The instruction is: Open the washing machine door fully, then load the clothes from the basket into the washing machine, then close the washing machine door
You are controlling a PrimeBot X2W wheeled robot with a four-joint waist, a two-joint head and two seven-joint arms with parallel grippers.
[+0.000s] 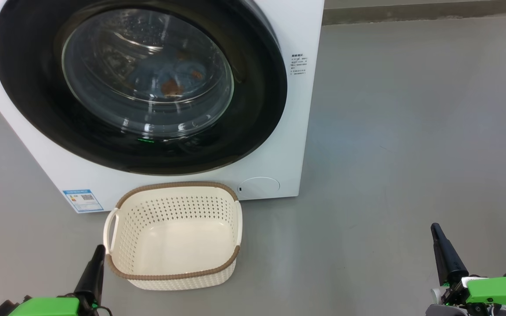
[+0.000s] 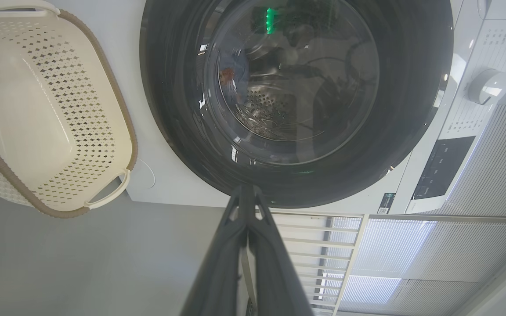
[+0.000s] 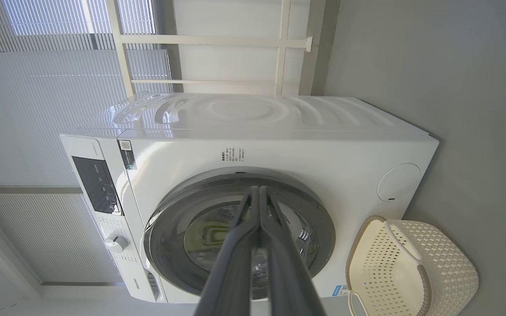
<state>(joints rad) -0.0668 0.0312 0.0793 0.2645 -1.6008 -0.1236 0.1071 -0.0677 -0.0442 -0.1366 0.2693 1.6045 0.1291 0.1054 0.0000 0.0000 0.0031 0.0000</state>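
Right pincer [image 3: 258, 189]: both dark fingers pressed together, nothing between them, tips in front of the washing machine door [image 3: 178, 245]. Door lies flush against the white washing machine [image 3: 279, 149]. Dark control panel [image 3: 94, 184] and white knob [image 3: 116, 242] on its front. The basket [image 3: 446, 267] stands on the grey floor [image 3: 455, 66], just beside the machine's front.

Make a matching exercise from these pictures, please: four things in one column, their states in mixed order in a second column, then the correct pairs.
Things:
1. washing machine door
2. clothes
3. basket
4. left gripper's fingers

States:
A. empty
B. pressed together, holding nothing
C. round and shut
D. inside the washing machine

Pairs: 1-C, 2-D, 3-A, 4-B
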